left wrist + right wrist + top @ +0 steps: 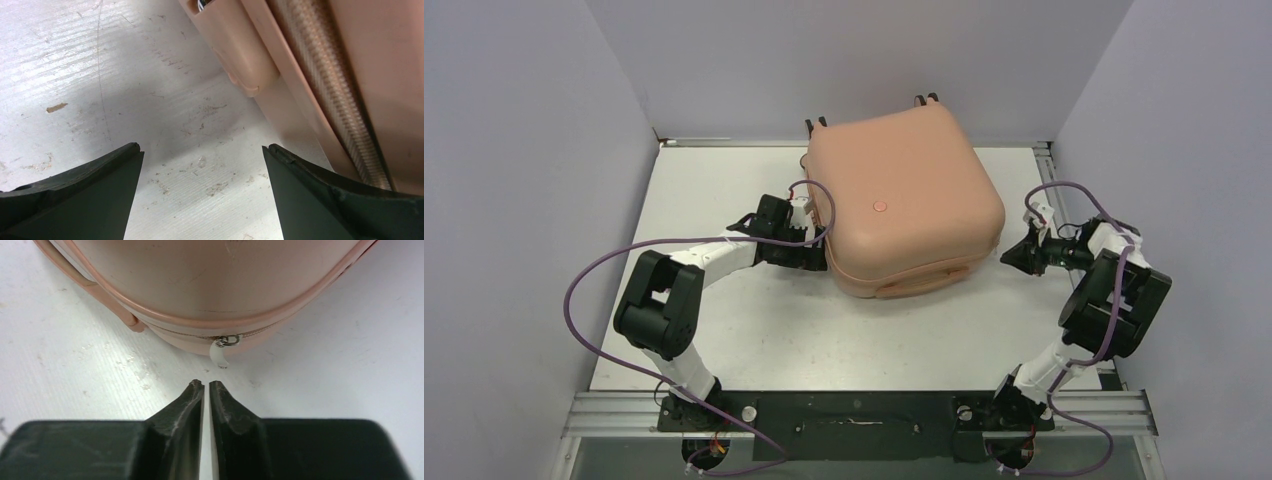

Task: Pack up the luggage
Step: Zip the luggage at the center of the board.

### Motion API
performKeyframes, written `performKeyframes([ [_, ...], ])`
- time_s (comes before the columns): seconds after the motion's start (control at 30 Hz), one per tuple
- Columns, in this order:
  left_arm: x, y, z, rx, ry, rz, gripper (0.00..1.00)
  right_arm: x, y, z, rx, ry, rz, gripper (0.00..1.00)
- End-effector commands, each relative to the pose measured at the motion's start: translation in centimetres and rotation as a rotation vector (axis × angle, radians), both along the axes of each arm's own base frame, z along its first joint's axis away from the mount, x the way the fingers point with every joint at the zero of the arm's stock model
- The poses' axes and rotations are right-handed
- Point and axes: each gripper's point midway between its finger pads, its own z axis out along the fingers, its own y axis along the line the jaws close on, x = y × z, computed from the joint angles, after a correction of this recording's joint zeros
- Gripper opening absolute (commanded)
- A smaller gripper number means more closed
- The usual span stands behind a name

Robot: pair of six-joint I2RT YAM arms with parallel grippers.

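Left gripper (201, 148), spread wide, flanks the shut luggage (904, 195), likely to brace it; right gripper (207, 386), clenched empty, faces the zipper pull (219, 354).

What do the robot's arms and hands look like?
The left arm and right arm have white links and bulky black joints, each with a looping purple cable. The left hand and right hand each have two black wedge-shaped fingers.
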Motion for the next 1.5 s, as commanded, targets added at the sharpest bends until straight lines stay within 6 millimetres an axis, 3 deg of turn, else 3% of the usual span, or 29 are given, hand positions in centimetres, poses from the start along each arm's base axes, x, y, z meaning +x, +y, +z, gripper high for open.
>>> performKeyframes([
  [0.0, 1.3, -0.6, 1.9, -0.04, -0.076, -0.005, 0.96, 1.8, -1.1, 2.4, -0.053, -0.129, -0.056, 0.21],
  [0.17, 1.4, -0.5, 2.0, -0.04, -0.081, -0.001, 0.96, 3.6, -3.9, 3.8, -0.19, -0.2, -0.32, 0.27],
  [0.3, 1.6, -0.4, 2.2, -0.041, -0.085, 0.001, 0.96, 3.5, -4.9, 5.1, -0.302, -0.248, -0.42, 0.39],
  [0.33, 1.6, -0.4, 2.2, -0.04, -0.086, 0.002, 0.96, 3.5, -5.3, 5.5, -0.309, -0.247, -0.461, 0.47],
  [0.37, 1.7, -0.3, 2.3, -0.04, -0.089, 0.002, 0.96, 3.4, -5.7, 5.9, -0.316, -0.252, -0.503, 0.64],
  [0.4, 1.7, -0.3, 2.4, -0.038, -0.092, 0.003, 0.96, 3.3, -6.1, 6.3, -0.325, -0.258, -0.543, 0.97],
  [0.43, 1.8, -0.2, 2.5, -0.036, -0.098, 0.005, 0.96, 3.1, -6.5, 6.7, -0.338, -0.268, -0.575, 0.91],
  [0.6, 2.5, 0.8, 3.5, -0.025, -0.134, 0.024, 0.96, 1.2, -7.5, 9.7, -0.402, -0.374, -0.717, 0.9],
  [0.67, 2.9, 1.3, 3.9, -0.026, -0.148, 0.037, 0.96, 0.0, -6.7, 11.4, -0.401, -0.418, -0.72, 0.9],
  [0.77, 3.5, 2.3, 4.5, -0.028, -0.162, 0.061, 0.96, -0.2, -6.4, 13.0, -0.235, -0.398, -0.856, 0.9],
  [0.83, 3.7, 3.0, 5.1, -0.04, -0.173, 0.081, 0.96, -0.4, -6.7, 11.6, -0.232, -0.335, -0.87, 0.9],
  [0.9, 4.0, 3.5, 5.5, -0.054, -0.183, 0.097, 0.96, -1.2, -5.5, 9.7, -0.329, -0.287, -0.68, 0.9],
  [1.03, 4.0, 4.1, 6.1, -0.076, -0.198, 0.114, 0.96, -2.0, -2.4, 7.6, -0.267, -0.235, -0.457, 0.96],
  [1.07, 3.9, 4.2, 6.2, -0.077, -0.198, 0.115, 0.96, -1.7, -2.3, 7.4, -0.248, -0.232, -0.465, 0.97],
  [1.17, 3.8, 4.0, 6.4, -0.085, -0.198, 0.112, 0.96, -0.5, -2.7, 6.6, -0.258, -0.271, -0.535, 0.81],
  [1.2, 3.9, 4.0, 6.4, -0.086, -0.2, 0.112, 0.96, -0.2, -2.8, 6.1, -0.283, -0.283, -0.55, 0.79],
  [1.3, 3.8, 4.0, 6.3, -0.086, -0.198, 0.112, 0.96, 0.3, -2.8, 5.1, -0.312, -0.358, -0.581, 0.92],
  [1.47, 3.8, 4.0, 6.0, -0.09, -0.19, 0.112, 0.96, 0.8, -2.1, 4.0, -0.324, -0.532, -0.619, 0.88],
])
